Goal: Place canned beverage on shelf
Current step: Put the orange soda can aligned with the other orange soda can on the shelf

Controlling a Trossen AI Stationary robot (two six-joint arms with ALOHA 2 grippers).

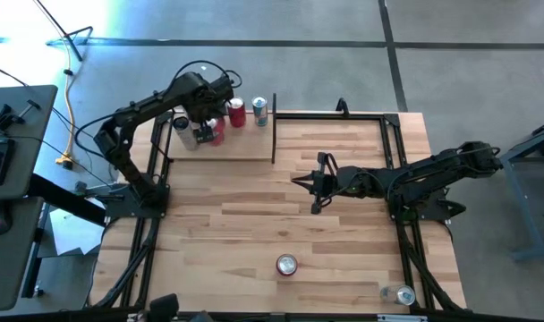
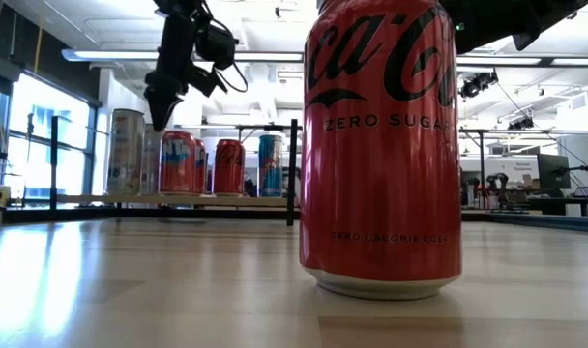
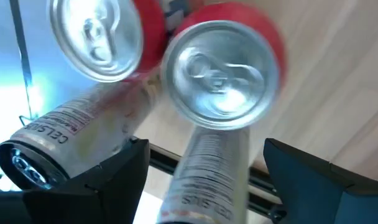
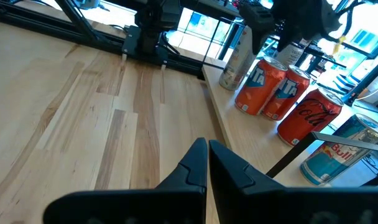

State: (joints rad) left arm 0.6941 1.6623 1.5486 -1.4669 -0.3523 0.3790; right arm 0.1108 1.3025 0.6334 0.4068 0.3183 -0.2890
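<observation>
Yellow cable [image 1: 69,98] on grey floor [image 1: 469,72] beside tabletop [image 1: 254,215].

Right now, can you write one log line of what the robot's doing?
left gripper: open above cans on shelf | right gripper: shut, mid-table | red can: waiting

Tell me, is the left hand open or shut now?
Open. The left hand hangs above a red can on the shelf, its fingers apart.

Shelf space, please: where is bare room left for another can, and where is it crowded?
The shelf is bare along its table-side strip up to the black end rod. Its left end is crowded with cans beneath the open left gripper; the Coke can and blue can fill the back.
</observation>
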